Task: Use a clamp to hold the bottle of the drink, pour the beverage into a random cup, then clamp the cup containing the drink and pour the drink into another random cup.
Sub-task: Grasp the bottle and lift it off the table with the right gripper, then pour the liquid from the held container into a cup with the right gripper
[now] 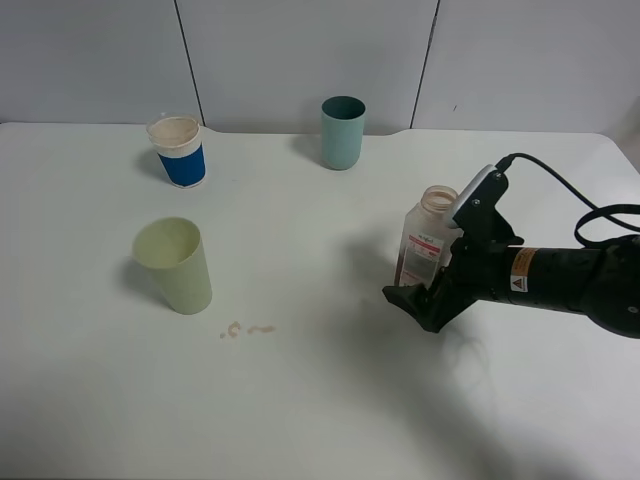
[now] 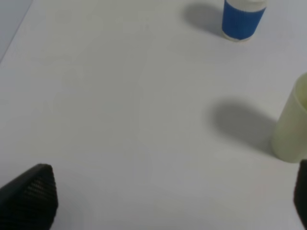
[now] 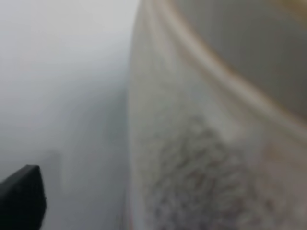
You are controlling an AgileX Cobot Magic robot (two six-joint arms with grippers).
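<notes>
The bottle (image 1: pixel 428 240) stands upright on the white table (image 1: pixel 320 400), right of centre, its wide neck uncapped and its red-and-white label facing left. My right gripper (image 1: pixel 420 280) reaches in from the right with its jaws around the bottle's lower half. In the right wrist view the bottle wall (image 3: pixel 216 143) fills the frame, and one finger (image 3: pixel 21 199) stands apart from it, so the gripper is open. The beverage is not clearly visible. The yellow-green cup (image 1: pixel 175 265) stands at the left, the blue-and-white cup (image 1: pixel 180 150) behind it. My left gripper (image 2: pixel 165 206) is wide open over bare table near the yellow-green cup (image 2: pixel 292 129).
A teal cup (image 1: pixel 342 132) stands at the back centre. A few small brown drops (image 1: pixel 245 329) lie on the table just right of the yellow-green cup. The blue-and-white cup (image 2: pixel 242 19) also shows in the left wrist view. Grey wall panels run behind the table.
</notes>
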